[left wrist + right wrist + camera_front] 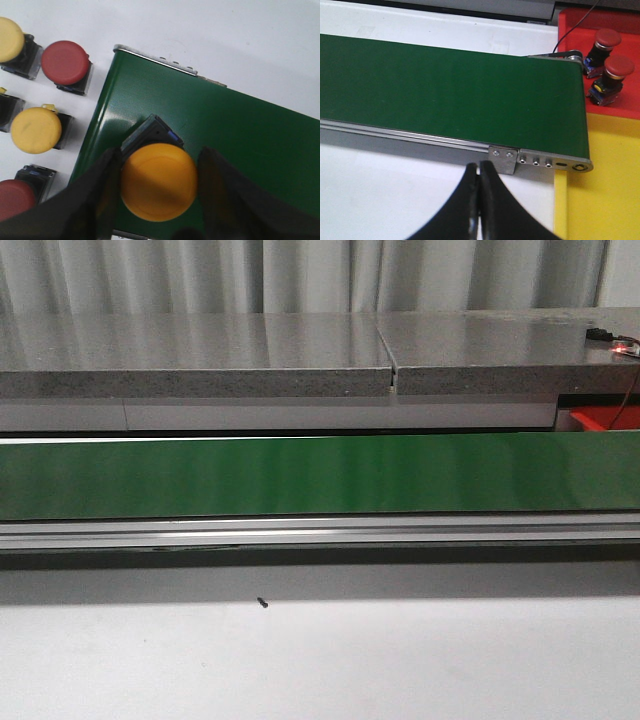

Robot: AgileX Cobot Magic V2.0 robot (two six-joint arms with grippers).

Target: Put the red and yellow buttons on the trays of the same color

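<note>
Left gripper straddles a yellow button over the near end of the belt. Fingers flank the cap on both sides and look pressed against it, so it reads as pinching the button; whether the base already touches the belt can't be told from the left wrist view.

Right gripper has fingers pressed together, holding nothing, parked just beside the belt's far end near the end bracket.

Step in hand, by judgement: set the yellow button on the belt.
- Lower until the base sits flat on the green surface, not tilted on the block edge.
- Keep it well inside the belt edges; it is close to the end rail now.
- Open symmetrically, lift straight up so the cap isn't dragged or tipped.

Supply beside the belt: yellow ones, red ones, loosely in rows.

Destination side: red tray already holds two red buttons, standing upright near the belt end; yellow tray shows no button in view.

Risk: the button is top-heavy, a skewed release tips it.

Front view shows only bare belt, no arms.
</note>
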